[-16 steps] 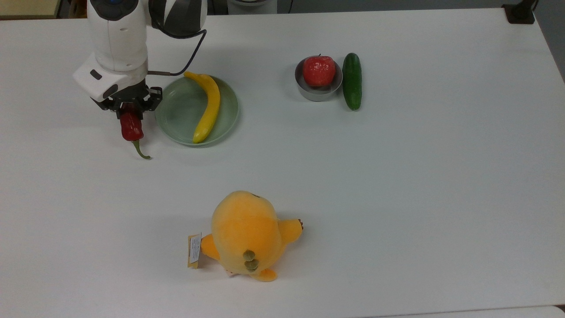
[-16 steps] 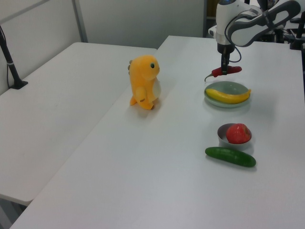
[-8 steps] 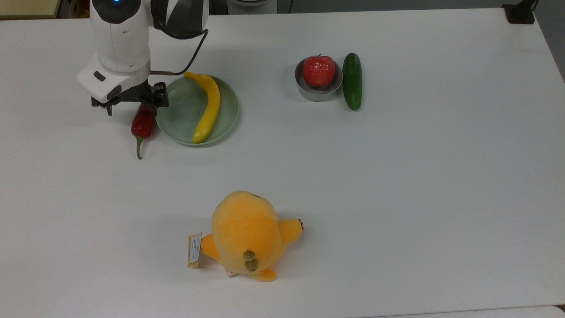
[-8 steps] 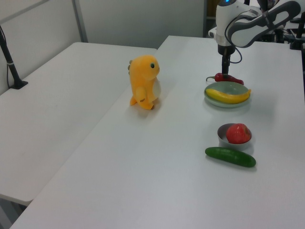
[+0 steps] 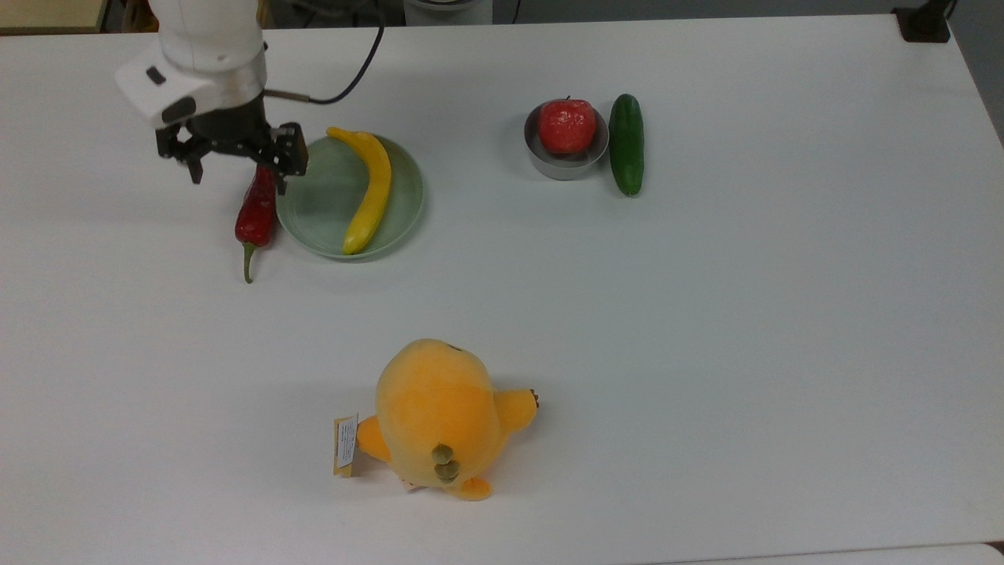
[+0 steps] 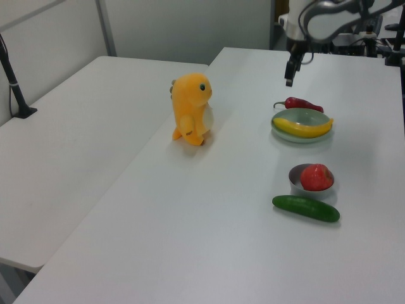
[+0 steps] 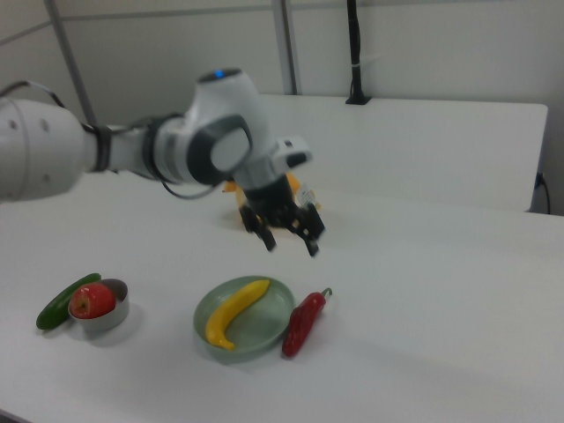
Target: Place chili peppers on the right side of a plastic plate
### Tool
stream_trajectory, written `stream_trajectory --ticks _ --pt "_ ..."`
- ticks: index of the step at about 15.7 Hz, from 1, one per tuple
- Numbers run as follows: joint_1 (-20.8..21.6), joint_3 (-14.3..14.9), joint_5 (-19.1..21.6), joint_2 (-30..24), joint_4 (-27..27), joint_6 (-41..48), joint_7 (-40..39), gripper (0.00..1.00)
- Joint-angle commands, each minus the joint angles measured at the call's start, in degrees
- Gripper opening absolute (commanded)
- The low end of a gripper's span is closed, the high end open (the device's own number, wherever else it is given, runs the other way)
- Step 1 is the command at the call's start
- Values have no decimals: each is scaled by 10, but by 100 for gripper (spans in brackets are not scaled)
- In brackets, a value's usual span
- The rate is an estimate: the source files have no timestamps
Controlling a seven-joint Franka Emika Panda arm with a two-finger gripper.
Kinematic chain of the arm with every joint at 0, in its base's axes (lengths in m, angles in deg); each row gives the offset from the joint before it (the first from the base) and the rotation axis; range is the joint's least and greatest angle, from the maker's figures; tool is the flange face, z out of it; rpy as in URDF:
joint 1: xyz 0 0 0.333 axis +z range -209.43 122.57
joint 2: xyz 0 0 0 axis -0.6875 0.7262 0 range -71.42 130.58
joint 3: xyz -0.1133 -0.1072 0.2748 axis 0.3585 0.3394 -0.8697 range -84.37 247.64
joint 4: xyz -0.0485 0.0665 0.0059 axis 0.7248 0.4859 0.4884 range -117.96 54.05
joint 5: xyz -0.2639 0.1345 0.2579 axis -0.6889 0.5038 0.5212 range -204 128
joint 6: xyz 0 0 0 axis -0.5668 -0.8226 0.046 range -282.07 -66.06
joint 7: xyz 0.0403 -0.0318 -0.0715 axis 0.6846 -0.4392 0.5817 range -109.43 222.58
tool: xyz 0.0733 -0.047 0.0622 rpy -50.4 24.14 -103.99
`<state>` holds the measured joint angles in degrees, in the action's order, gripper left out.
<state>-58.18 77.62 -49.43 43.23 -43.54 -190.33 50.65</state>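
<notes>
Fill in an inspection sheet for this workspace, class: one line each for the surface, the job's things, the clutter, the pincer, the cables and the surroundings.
Surface: white table, bare around the items.
Job's things: red chili lies on the table against the green plate's rim, on the top view's left; stem points away from the arm.
Clutter: banana on the plate; apple in a metal bowl; cucumber beside the bowl; orange plush toy.
Pincer: pincer open, raised above the chili, holding nothing.
Cables: black cable runs from the arm.
Surroundings: second white table alongside; grey wall behind.
</notes>
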Motion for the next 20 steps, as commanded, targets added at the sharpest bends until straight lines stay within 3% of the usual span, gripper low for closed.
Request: stream_trajectory --ticks 1,5,7,12,20 --pt "38 0 34 -52 34 122 26 100" --pt "81 6 95 -114 46 187 31 100" --pt "96 20 105 -136 33 193 32 100" --pt "200 118 125 -141 30 182 52 100" --pt "214 119 125 -133 27 154 93 100"
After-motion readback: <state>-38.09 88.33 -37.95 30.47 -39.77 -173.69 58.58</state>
